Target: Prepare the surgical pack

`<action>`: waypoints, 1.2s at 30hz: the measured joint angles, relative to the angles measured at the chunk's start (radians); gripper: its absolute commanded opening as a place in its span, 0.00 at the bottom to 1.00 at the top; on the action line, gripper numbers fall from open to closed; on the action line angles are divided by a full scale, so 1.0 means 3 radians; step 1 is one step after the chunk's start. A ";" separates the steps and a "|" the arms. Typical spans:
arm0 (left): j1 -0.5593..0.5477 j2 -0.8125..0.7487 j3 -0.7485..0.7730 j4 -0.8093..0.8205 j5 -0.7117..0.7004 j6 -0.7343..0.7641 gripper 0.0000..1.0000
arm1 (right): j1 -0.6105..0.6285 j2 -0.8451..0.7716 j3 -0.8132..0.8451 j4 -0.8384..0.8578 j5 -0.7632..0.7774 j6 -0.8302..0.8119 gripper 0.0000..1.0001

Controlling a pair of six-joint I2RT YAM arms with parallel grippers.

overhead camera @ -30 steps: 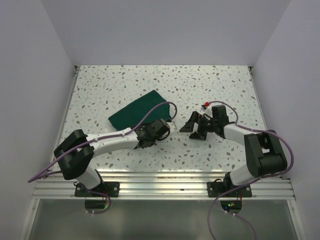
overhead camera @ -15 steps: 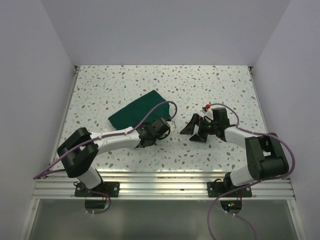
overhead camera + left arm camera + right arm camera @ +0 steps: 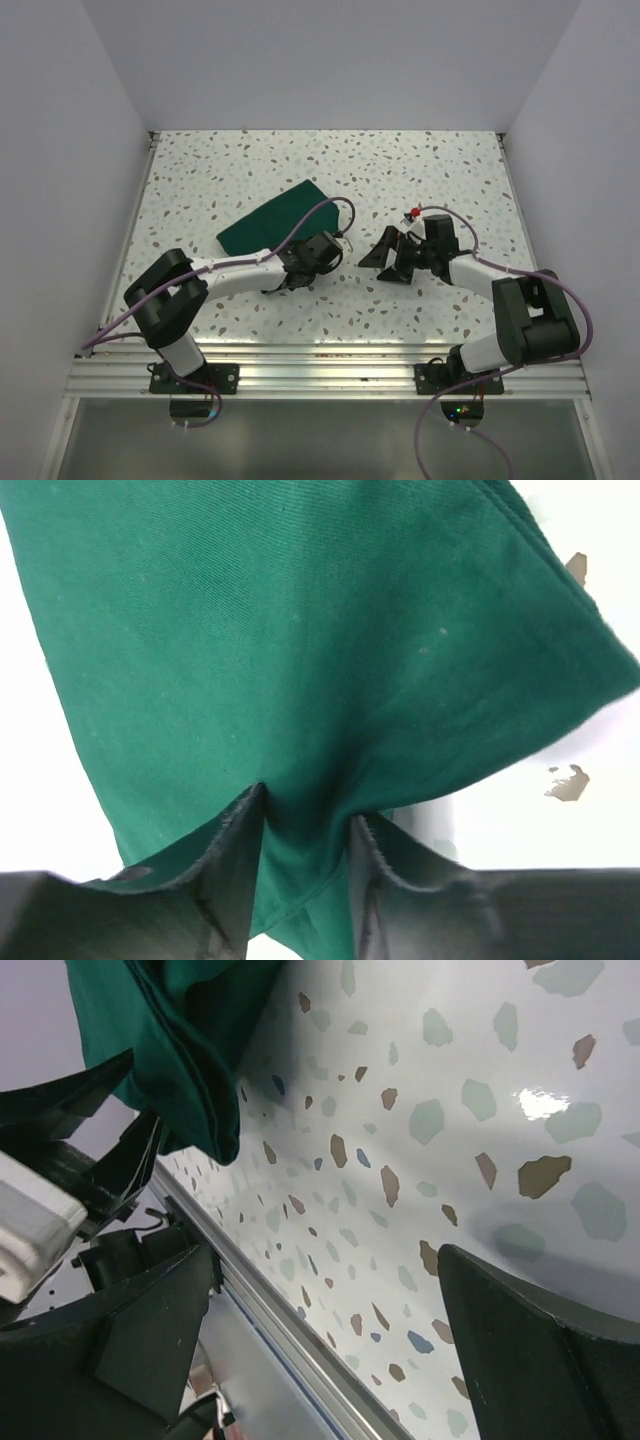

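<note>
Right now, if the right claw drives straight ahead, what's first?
Probably the left claw, which is closing on the green cloth at the corner facing the right claw. Heights are unclear from above.

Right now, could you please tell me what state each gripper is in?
Left gripper: partly open, closing on a fold of the green cloth.
Right gripper: open, holding nothing.

The desk [image 3: 420, 170], white with grey, brown and bluish flecks, spreads beneath the left pincer [image 3: 335, 242] and the right pincer [image 3: 386, 260]. A ribbed aluminium rail [image 3: 330, 365] edges it on their near side. Plain pale walls [image 3: 330, 60] rise beyond them.
</note>
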 measured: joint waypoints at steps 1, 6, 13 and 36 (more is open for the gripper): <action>0.0019 0.0015 0.0005 0.0004 0.0017 -0.0006 0.31 | 0.0018 -0.0032 -0.0008 0.0003 0.0001 0.0020 0.99; 0.0122 0.0023 0.0010 0.0028 0.0123 -0.0018 0.10 | 0.0179 -0.0184 -0.0019 0.0065 0.0011 0.0170 0.98; 0.0175 -0.0008 0.0038 0.0055 0.0136 -0.0015 0.00 | 0.0568 -0.0240 -0.0019 0.0301 0.0112 0.0566 0.87; 0.0188 -0.0254 0.0038 0.0067 0.0108 -0.0079 0.00 | 0.0738 0.0526 0.0108 0.1719 0.0201 0.1815 0.24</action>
